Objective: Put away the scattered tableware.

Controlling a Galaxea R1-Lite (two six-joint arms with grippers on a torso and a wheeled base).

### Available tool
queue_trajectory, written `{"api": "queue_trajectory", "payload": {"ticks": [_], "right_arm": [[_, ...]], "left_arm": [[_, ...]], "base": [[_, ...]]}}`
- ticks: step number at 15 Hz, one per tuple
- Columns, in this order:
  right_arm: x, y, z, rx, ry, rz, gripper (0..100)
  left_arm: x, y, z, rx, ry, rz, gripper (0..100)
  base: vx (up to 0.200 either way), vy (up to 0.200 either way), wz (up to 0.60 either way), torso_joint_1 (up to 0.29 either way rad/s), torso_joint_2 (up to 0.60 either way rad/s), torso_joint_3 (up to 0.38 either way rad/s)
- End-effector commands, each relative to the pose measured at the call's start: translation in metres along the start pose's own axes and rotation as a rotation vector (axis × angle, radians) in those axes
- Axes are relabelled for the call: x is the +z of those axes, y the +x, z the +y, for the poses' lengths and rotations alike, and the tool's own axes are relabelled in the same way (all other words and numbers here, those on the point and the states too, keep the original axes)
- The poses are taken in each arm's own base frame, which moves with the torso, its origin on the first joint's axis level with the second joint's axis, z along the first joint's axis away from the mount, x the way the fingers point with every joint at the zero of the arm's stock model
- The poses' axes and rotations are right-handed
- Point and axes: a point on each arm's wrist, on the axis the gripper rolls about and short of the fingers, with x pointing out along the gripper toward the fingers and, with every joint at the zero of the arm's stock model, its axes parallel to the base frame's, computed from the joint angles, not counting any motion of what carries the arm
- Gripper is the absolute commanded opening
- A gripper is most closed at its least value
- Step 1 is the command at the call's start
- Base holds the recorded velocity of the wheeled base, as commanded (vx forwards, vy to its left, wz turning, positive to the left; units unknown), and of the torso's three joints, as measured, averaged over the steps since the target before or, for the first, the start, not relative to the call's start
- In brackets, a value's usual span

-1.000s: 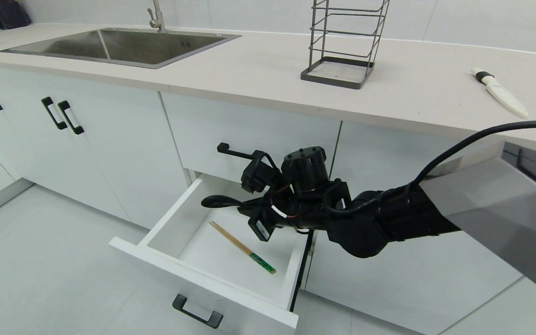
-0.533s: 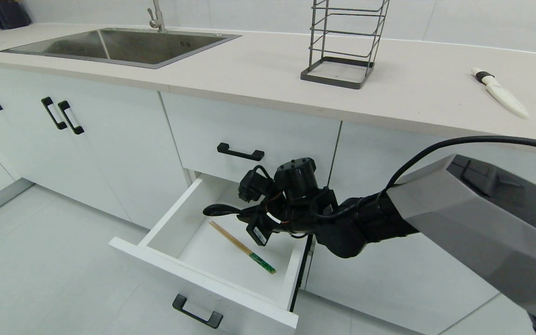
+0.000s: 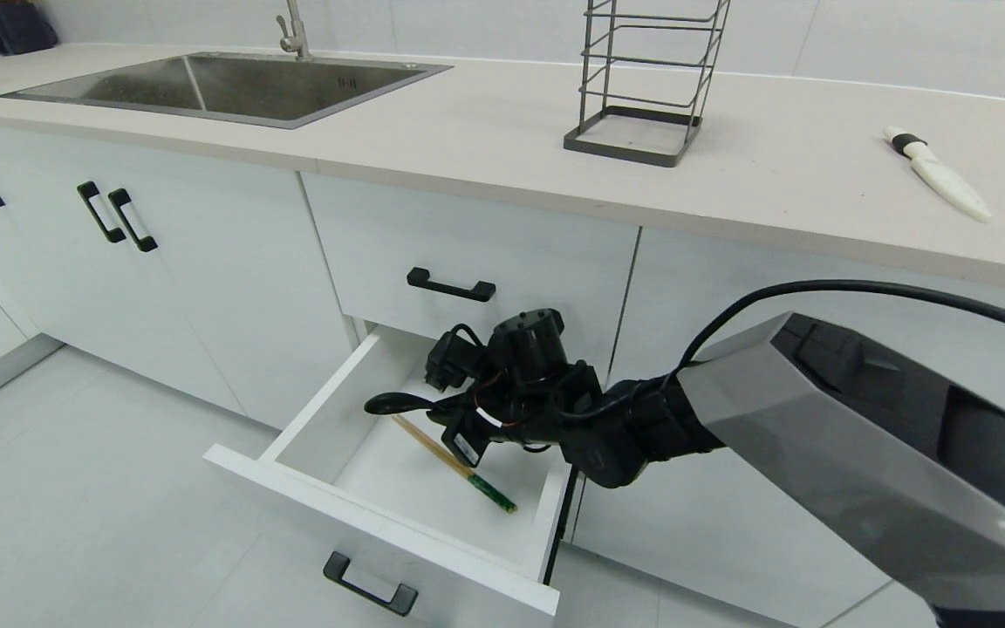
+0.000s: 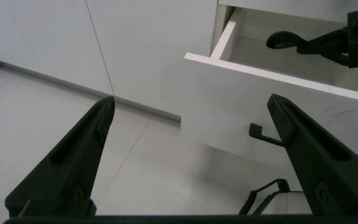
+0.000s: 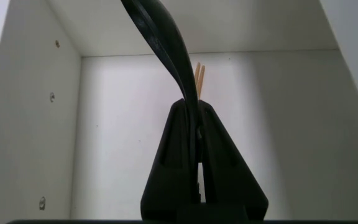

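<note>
A black spoon [image 3: 391, 403] hangs over the open white drawer [image 3: 385, 515], with my right gripper [image 3: 450, 417] shut on its handle. In the right wrist view the spoon [image 5: 160, 43] runs out from the closed fingers [image 5: 194, 162] above the drawer floor. A pair of wooden chopsticks [image 3: 454, 464] with green ends lies on the drawer floor, under the gripper. A white knife [image 3: 936, 172] with a black band lies on the counter at the far right. My left gripper [image 4: 188, 155] is open, well above the floor in front of the drawer [image 4: 278, 106].
A wire rack [image 3: 646, 87] stands on the counter [image 3: 485, 139] behind the drawer, and a steel sink [image 3: 223, 85] is at the left. Closed cabinet doors with black handles [image 3: 119, 218] flank the drawer. Another closed drawer with a black handle [image 3: 450, 285] is just above.
My right arm has come down and to the left with the spoon, bringing it lower into the open drawer. The chopsticks and knife have not moved.
</note>
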Motion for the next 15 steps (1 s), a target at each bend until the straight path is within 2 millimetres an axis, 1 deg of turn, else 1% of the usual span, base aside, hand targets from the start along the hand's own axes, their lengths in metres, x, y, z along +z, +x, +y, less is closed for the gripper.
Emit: {"api": "queue_trajectory", "payload": {"ticks": [1,3,5,10,11,14,15], "right_arm": [[0.006,0.006,-0.004,-0.01,-0.005,-0.026,0],[0.012,0.008,0.001,-0.002,-0.01,-0.036,0],[0.002,0.015,0.007,0.011,-0.011,-0.01,0],[0.003,0.018,0.012,-0.022,-0.018,0.001,0],[0.001,0.02,0.013,-0.043,-0.017,0.014,0],[-0.001,0.03,0.014,-0.064,-0.018,0.013,0],[-0.005,0.034,0.012,-0.072,-0.014,0.032,0]], "left_arm": [[0.0,0.0,0.0,0.002,0.0,0.001,100],[0.0,0.0,0.0,0.002,0.0,0.001,100],[0.0,0.0,0.0,0.001,0.0,0.001,100],[0.0,0.0,0.0,0.001,0.0,0.001,100],[0.0,0.0,0.0,0.002,0.0,0.001,100],[0.0,0.0,0.0,0.001,0.0,0.001,100],[0.0,0.0,0.0,0.001,0.0,0.001,100]], "base": [[0.0,0.0,0.0,0.0,0.0,0.0],[0.0,0.0,0.0,0.0,0.0,0.0],[0.0,0.0,0.0,0.0,0.0,0.0],[0.0,0.0,0.0,0.0,0.0,0.0],[0.0,0.0,0.0,0.0,0.0,0.0],[0.0,0.0,0.0,0.0,0.0,0.0],[0.0,0.0,0.0,0.0,0.0,0.0]]}}
